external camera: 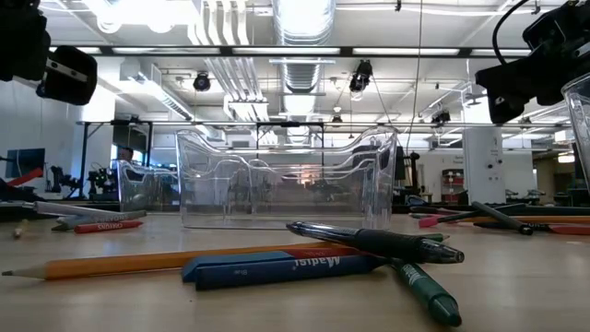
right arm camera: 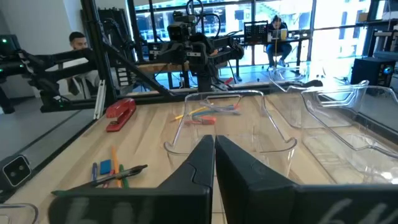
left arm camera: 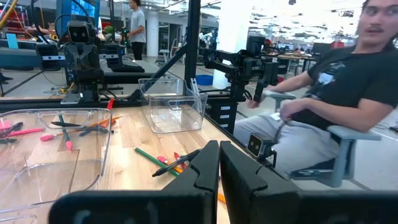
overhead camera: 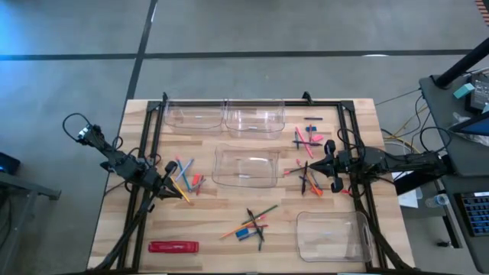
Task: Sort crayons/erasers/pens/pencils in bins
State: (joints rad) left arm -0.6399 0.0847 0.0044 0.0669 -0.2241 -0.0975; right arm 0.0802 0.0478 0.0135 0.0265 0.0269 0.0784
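Four clear bins stand on the wooden table: two at the far edge (overhead camera: 187, 116) (overhead camera: 254, 118), one in the middle (overhead camera: 246, 168) and one at the near right (overhead camera: 334, 235). Pencils, pens, crayons and erasers lie flat in loose piles at the left (overhead camera: 186, 177), at the right (overhead camera: 308, 141) (overhead camera: 309, 182) and near the front (overhead camera: 252, 223). In the front pile are an orange pencil (external camera: 138, 266), a blue crayon (external camera: 277, 267), a black pen (external camera: 378, 242) and a blue eraser (right arm camera: 104, 166). My left gripper (left arm camera: 219, 155) hovers shut beside the left pile. My right gripper (right arm camera: 214, 146) hovers shut over the right pile.
A red stapler lies at the near left. A black frame (overhead camera: 252, 101) runs along the table's left, far and right edges. A person (left arm camera: 348, 93) sits on a chair beyond the table edge. Bare wood shows between the middle bin and the front pile.
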